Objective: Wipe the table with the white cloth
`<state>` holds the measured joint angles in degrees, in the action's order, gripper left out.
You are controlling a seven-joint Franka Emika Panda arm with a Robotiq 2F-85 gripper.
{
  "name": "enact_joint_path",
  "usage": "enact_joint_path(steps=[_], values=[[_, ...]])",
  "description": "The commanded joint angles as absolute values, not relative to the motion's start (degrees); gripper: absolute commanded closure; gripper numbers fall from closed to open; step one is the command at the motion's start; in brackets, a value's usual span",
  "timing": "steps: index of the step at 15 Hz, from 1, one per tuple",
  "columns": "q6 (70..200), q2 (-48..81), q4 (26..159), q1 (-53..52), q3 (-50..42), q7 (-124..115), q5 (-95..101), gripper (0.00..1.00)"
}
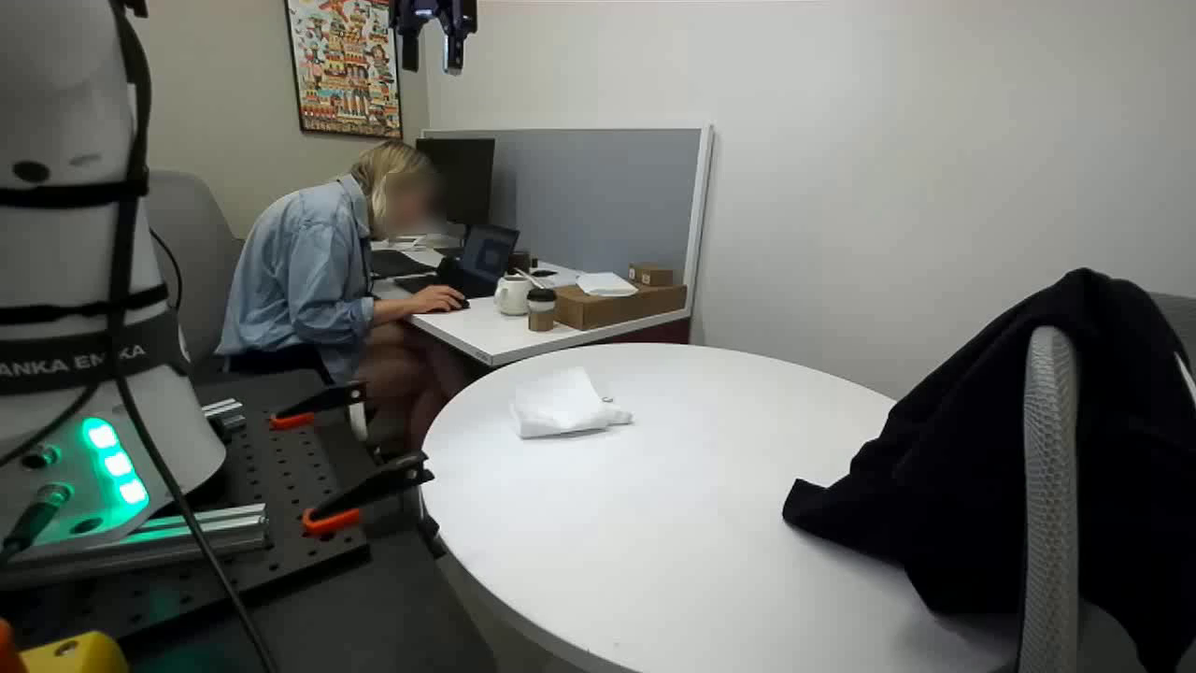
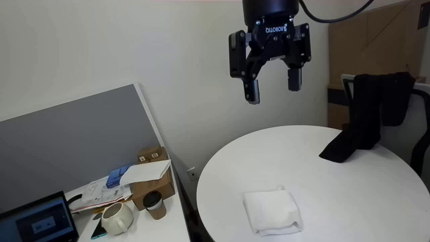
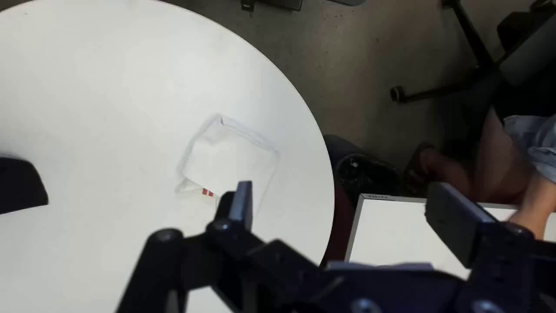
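The end effector (image 2: 274,91) hung high over the worktop (image 1: 673,523), its fingers (image 3: 243,204) spread well apart with nothing between them. The step in hand looked to be the approach to the white cloth (image 2: 271,211), which lay folded there, towards the edge facing the desk (image 1: 481,335). In the wrist view it sat off to one side of the gap, so centring over it before descending seemed called for. The raised loose corner looked the best place to pinch; taking several layers was likely to hold better than a thin fold, with the fingertips stopping just as they met the surface. Wiping strokes would then call for light, even pressure and a path short of the black garment (image 1: 972,467) reaching over the worktop.

Both exterior views cut off the arm (image 1: 70,196) above the end effector, and the wrist view blurred the fingers, one of which covered part of the cloth. Its red marks (image 3: 205,191) were too small to read, and white on white left its outline faint. Farther off, that view cropped the garment and, beyond, the person (image 1: 304,266) at the desk.
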<state>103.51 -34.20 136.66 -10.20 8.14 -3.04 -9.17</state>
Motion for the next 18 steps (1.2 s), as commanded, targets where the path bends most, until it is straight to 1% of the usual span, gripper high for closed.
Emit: enact_joint_path(steps=[1,5,9,18], values=[[103.3,-34.2,136.5,-9.9,8.4,-2.9,-9.3,0.00],[108.1,-32.3,137.8,-8.6,9.3,-4.8,-7.8,0.00],[119.6,-28.9,141.4,-8.0,10.0,-5.0,-7.0,0.00],[141.4,-12.4,146.5,-4.6,10.2,-8.2,3.1,0.00]])
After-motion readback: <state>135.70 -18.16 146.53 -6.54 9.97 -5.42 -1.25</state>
